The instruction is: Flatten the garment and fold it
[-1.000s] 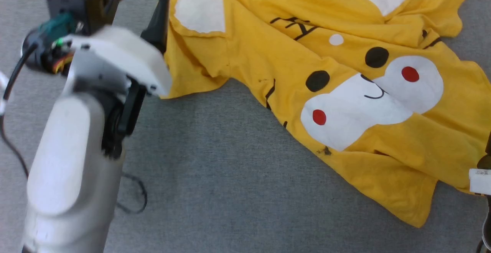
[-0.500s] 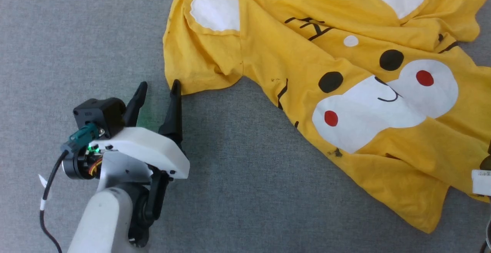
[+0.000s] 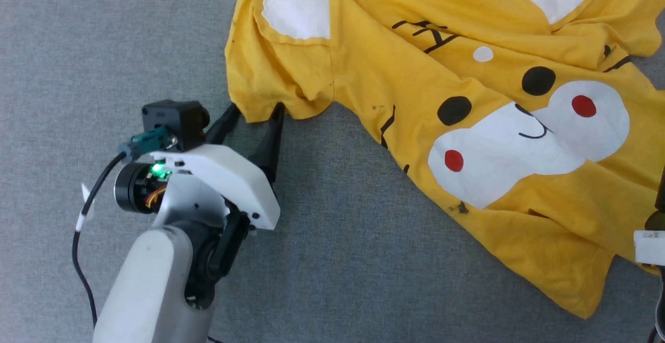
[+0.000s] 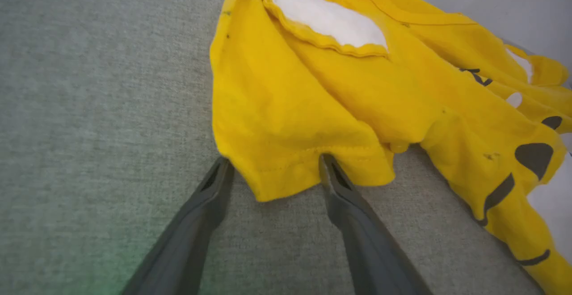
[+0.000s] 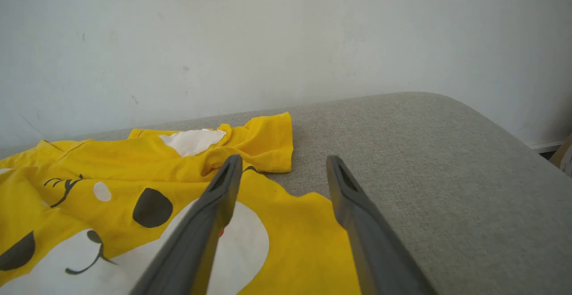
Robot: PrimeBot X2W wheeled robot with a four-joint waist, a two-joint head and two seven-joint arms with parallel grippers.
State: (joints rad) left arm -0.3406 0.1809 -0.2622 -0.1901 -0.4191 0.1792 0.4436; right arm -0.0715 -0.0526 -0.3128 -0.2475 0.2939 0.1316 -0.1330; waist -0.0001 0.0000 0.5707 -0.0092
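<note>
The garment (image 3: 415, 73), a bright yellow T-shirt with white patches and a cartoon face print, lies crumpled on the grey cushion, spread from the top centre to the lower right. Its left sleeve (image 3: 280, 67) carries a white patch (image 3: 296, 10). My left gripper (image 3: 256, 110) is open, with its fingertips straddling the bottom hem of that sleeve. In the left wrist view the hem corner (image 4: 277, 174) lies between the two fingers of the left gripper (image 4: 275, 161). My right gripper (image 5: 284, 158) is open and hovers over the shirt's right side (image 5: 111, 161), holding nothing.
The grey upholstered surface (image 3: 337, 260) extends to the left and in front of the shirt. A pale wall (image 5: 286, 40) rises behind it, and the cushion rounds off at its right edge (image 5: 505, 143). A black cable (image 3: 85, 260) hangs beside my left forearm.
My left gripper pulled back from the sleeve's far left edge toward me, then moved forward and right until its open fingertips reached the sleeve hem. The shirt has hardly shifted.
</note>
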